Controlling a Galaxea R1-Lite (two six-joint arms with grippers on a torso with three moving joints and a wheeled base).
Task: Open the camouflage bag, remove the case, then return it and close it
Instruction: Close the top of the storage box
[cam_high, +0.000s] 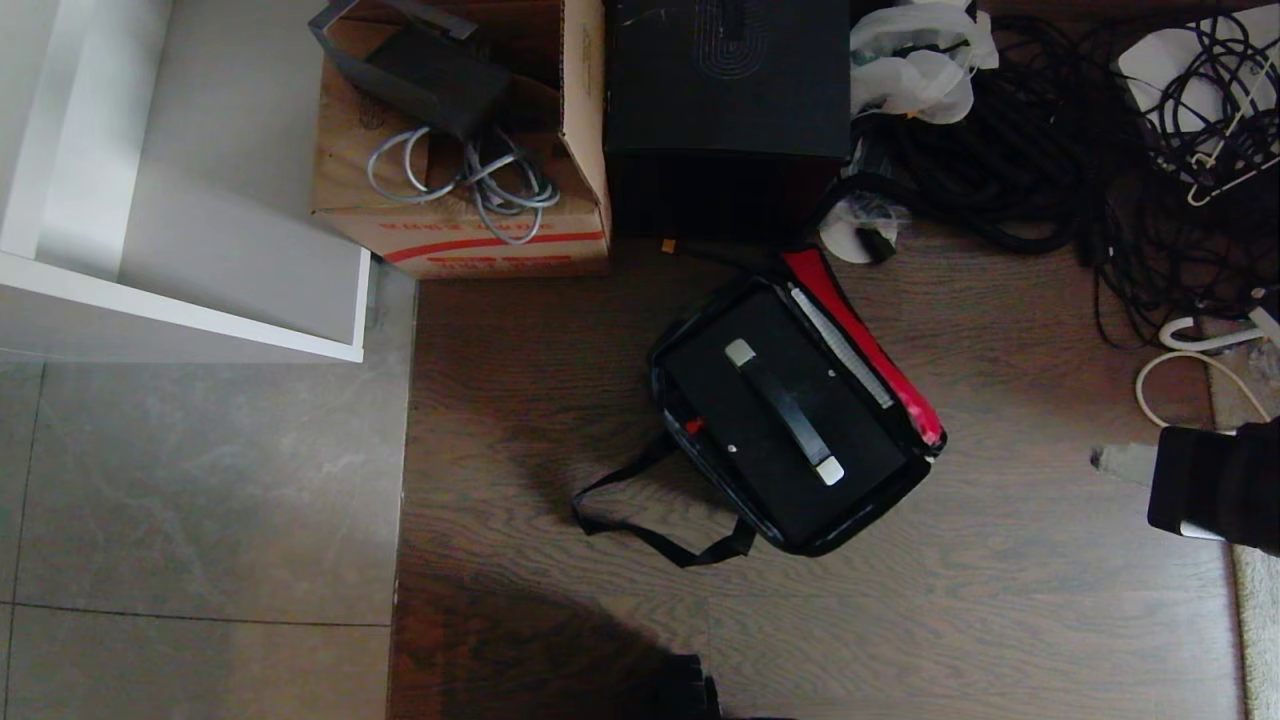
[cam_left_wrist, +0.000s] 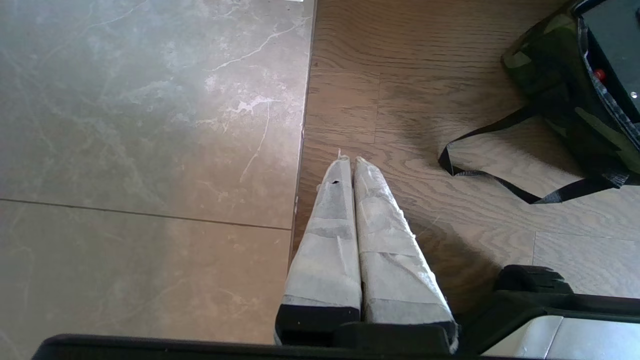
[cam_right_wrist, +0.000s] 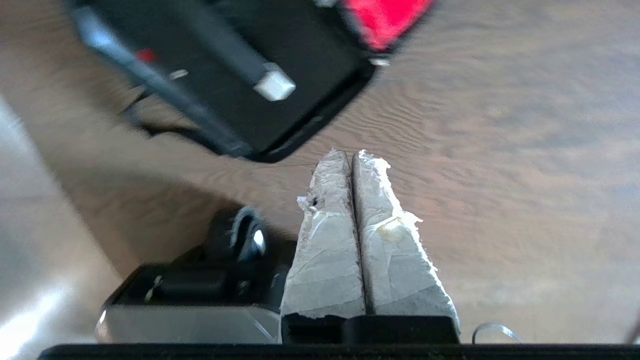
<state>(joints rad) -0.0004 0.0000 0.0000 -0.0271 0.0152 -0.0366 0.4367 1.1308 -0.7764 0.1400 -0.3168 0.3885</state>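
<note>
Right gripper (cam_right_wrist: 352, 155) hung over bare wooden floor (cam_high: 1000, 620), fingers pressed together on nothing. Left gripper (cam_left_wrist: 350, 161) likewise had its fingers together, empty, at the tile edge. At centre frame in the head view, the camouflage bag (cam_high: 905, 392) lay unzipped, the case (cam_high: 785, 425) sitting inside.

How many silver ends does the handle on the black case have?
2. The handle on the case has one silver end toward the cardboard box, and another silver end toward the bag's near corner. The case sits inside the open camouflage bag.
</note>
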